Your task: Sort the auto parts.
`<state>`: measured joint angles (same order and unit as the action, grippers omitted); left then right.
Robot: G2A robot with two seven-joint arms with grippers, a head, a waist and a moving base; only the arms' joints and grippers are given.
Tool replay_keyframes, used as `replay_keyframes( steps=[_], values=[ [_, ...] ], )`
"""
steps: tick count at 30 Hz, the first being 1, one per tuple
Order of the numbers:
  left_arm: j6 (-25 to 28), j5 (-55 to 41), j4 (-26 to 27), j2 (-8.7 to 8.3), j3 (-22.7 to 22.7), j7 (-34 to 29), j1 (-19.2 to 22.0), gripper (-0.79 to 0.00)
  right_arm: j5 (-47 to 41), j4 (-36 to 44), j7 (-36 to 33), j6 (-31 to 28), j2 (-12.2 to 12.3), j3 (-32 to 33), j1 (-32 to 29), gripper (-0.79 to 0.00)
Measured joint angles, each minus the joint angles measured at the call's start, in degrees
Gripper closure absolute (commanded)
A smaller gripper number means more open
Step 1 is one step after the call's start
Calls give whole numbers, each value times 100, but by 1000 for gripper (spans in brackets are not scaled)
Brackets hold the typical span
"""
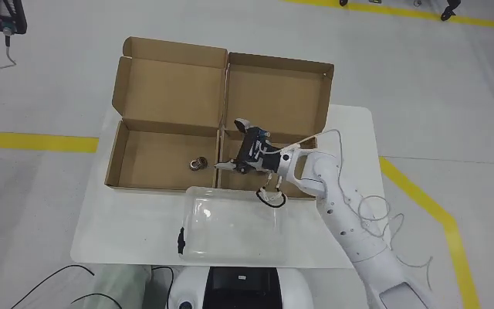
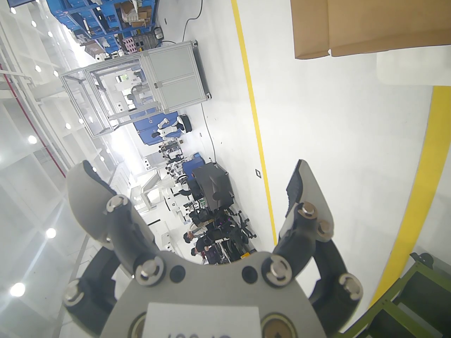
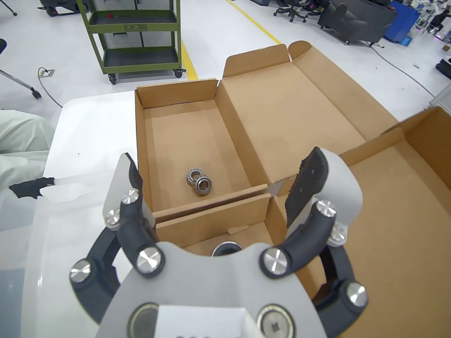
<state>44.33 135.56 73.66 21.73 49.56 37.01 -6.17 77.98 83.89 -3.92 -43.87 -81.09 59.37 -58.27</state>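
The right end effector (image 1: 231, 144) (image 3: 220, 181) hangs released, its two dark-padded fingers (image 3: 310, 177) spread wide with nothing between them. It sits above the seam where two open boxes stand side by side, touching, on the white counter (image 1: 351, 135) (image 3: 88, 121). The left brown cardboard box (image 1: 154, 158) (image 3: 183, 142) has its lid folded back. It holds two small silver metal bearing rings (image 1: 197, 163) (image 3: 199, 182), which lie against each other on the floor of the box, near the wall shared with its neighbour. The right brown cardboard box (image 1: 278, 96) (image 3: 387, 212) is also open. A dark round part with a silver rim (image 3: 227, 246) rests near the middle of its left side, just under the end effector and partly hidden by the end effector's body, so its exact shape cannot be told

A clear plastic container (image 1: 231, 228) (image 3: 21, 212) stands on the counter just in front of both boxes, with a scrap of black tape (image 1: 180, 241) (image 3: 31, 186) on its left edge.

The left end effector (image 2: 195, 188) is released too, its fingers apart and gripping nothing, and it points out over the pale workshop floor with a yellow floor line (image 2: 252, 107). A green metal cart (image 3: 130, 19) stands on the floor beyond the counter
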Motion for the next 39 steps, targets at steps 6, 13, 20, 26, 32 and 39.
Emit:
replay_keyframes(
  steps=[6, 13, 20, 26, 32, 39],
  values=[
    [0, 0, 0, 0, 0, 0, 0, -785, -43, 676, -263, 300, 162, 563, -678, -785],
    [0, 0, 0, 0, 0, 0, 0, -785, -101, 1504, -427, 490, 317, 1136, -1423, -785],
    [0, 0, 0, 0, 0, 0, 0, -785, -187, 2241, -60, 787, 466, 1909, -2443, -785],
    [0, 0, 0, 0, 0, 0, 0, -785, -180, 2713, 202, 1071, 546, 2378, -3216, -785],
    [0, 0, 0, 0, 0, 0, 0, -785, -127, 3171, 93, 1470, 598, 2714, -3824, -785],
    [0, 0, 0, 0, 0, 0, 0, -785, -132, 3588, 318, 1794, 639, 3064, -4485, -785]
  ],
)
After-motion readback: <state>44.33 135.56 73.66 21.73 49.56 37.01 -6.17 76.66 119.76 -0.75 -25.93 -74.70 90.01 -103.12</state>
